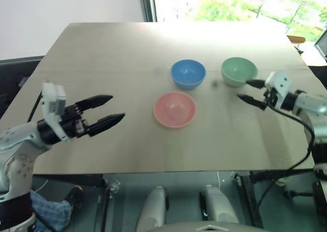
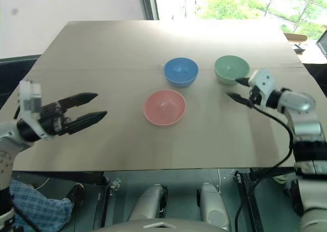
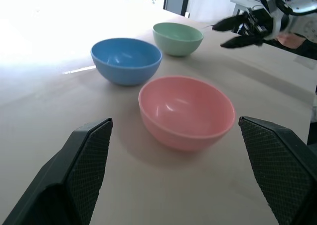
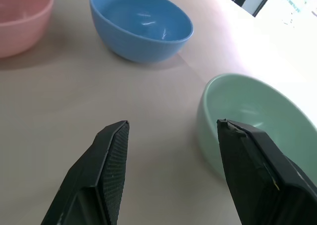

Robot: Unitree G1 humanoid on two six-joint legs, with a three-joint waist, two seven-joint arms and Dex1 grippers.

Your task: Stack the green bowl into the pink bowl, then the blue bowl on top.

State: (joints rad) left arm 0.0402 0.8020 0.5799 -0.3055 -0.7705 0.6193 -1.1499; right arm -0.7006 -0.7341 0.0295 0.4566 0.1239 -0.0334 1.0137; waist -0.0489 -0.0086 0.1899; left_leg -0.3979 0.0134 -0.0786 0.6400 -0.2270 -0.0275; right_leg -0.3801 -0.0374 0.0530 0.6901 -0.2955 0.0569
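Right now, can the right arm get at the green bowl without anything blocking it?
Probably yes. The right end effector hangs open just beside the green bowl, with only bare table between them. The blue bowl and pink bowl sit off to the side.

No words, labels, brands, numbers or signs can be read anywhere; the bowls and the surface are plain.

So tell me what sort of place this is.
Probably an indoor lab or test room: a plain wooden table bearing three bowls, a window onto trees behind it, and cables trailing beside it.
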